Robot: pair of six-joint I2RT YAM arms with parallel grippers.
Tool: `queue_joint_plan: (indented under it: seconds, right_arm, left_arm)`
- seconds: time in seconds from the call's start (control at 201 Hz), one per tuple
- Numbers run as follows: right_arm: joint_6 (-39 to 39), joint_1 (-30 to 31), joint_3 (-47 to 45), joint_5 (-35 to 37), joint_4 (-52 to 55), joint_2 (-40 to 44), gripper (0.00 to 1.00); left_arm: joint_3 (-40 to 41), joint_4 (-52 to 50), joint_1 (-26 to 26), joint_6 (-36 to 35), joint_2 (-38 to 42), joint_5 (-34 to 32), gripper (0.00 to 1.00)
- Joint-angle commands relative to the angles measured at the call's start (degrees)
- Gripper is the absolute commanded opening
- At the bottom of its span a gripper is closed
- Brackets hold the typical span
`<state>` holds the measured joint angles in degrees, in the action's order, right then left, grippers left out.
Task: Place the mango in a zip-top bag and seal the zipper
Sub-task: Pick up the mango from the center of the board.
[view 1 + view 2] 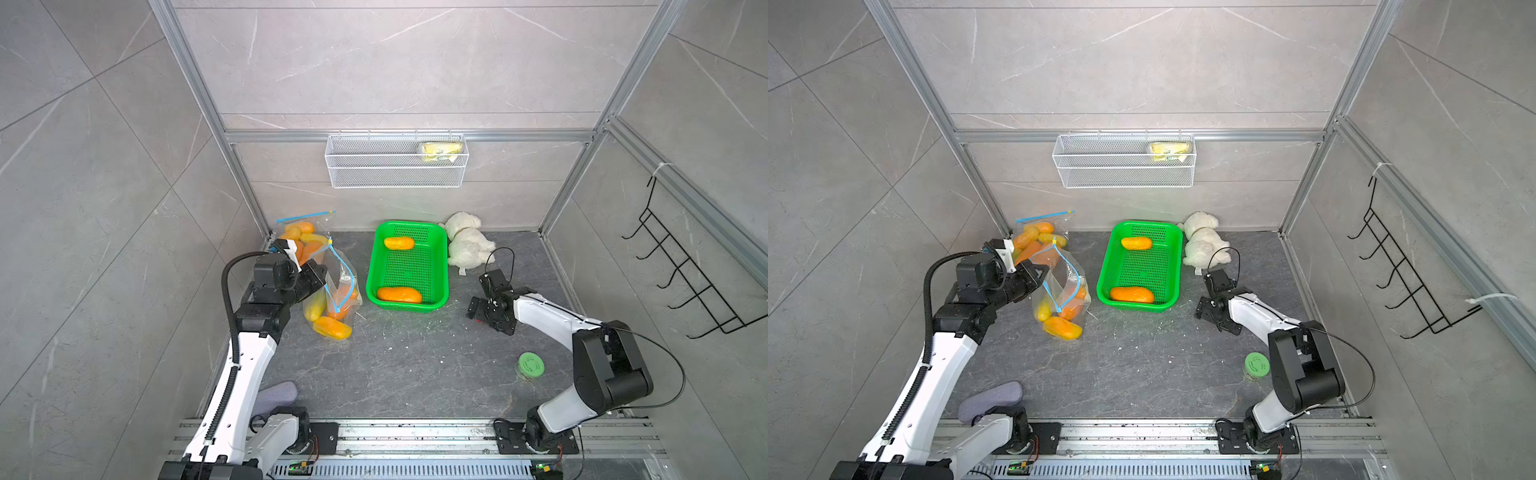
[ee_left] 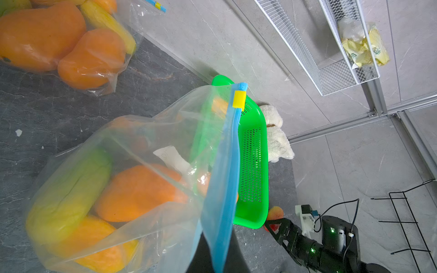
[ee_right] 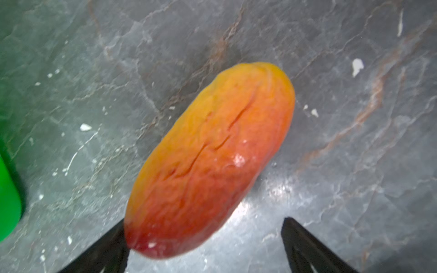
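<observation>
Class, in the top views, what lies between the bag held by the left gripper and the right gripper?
The green basket lies between the bag and the right gripper; both top views show it.

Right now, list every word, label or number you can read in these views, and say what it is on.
Nothing here can be read.
Yellow packet in the wire basket: green print, too blurred.
Green lid: raised marks, too small.
White slip inside the zip-top bag: faint marks, unreadable.
</observation>
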<state>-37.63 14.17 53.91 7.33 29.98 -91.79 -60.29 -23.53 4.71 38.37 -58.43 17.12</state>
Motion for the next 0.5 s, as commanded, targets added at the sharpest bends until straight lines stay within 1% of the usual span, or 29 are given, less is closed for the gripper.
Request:
queue_joint_plan:
  seconds: [0.0,0.214,0.344,0.438,0.493]
  right_arm:
    - [0.8,-2.3,1.3,-1.8,-2.0,-2.3,0.98]
    - [0.4,-4.7,5.6,-4.6,-5.4,-7.0,0.96]
    - [0.8,-5.7,6.4,-5.0,-6.3,-6.8,0.96]
    - [1.0,-6.4,7.6,-5.2,-5.9,-8.4,0.94]
    - [1.1,-6.5,7.7,-5.6,-6.2,-9.4,0.9]
  left_arm:
    - [-0.9,2.4,-0.3,-1.0,0.2,2.4,0.0]
    - [-1.0,1.6,-0.3,-1.2,-0.1,1.6,0.0]
    - [-1.3,0.7,-0.3,-1.9,-0.1,1.2,0.0]
    - [-1.7,0.2,-0.3,-2.1,-0.2,0.7,0.0]
    - [-1.7,0.2,-0.3,-1.9,-0.2,0.9,0.0]
